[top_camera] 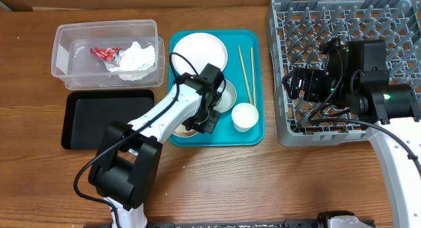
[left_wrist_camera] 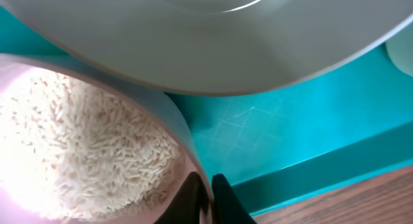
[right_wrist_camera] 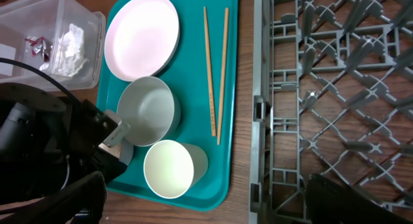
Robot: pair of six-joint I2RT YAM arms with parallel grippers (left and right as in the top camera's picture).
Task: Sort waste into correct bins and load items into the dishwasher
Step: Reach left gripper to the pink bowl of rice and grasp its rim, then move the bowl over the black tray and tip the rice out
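Observation:
My left gripper (left_wrist_camera: 210, 185) is shut on the rim of the small pink dish (left_wrist_camera: 186, 137), which holds the rice (left_wrist_camera: 77, 146). This dish (top_camera: 185, 130) sits at the teal tray's front left, mostly hidden under my left gripper (top_camera: 205, 119). The pale bowl (top_camera: 228, 96) is beside it, with the white cup (top_camera: 244, 116), plate (top_camera: 199, 50) and chopsticks (top_camera: 247, 73) also on the tray. My right gripper (top_camera: 297, 96) is open and empty above the grey dish rack's (top_camera: 342, 31) left edge. The red wrapper (top_camera: 104, 54) and napkin (top_camera: 137, 59) lie in the clear tub (top_camera: 66, 57).
The black tray (top_camera: 105, 116) lies in front of the clear tub. The teal tray (top_camera: 253, 133) sits between the tub and the rack. The right wrist view shows the cup (right_wrist_camera: 169, 169), bowl (right_wrist_camera: 145, 110), plate (right_wrist_camera: 142, 35) and chopsticks (right_wrist_camera: 216, 69).

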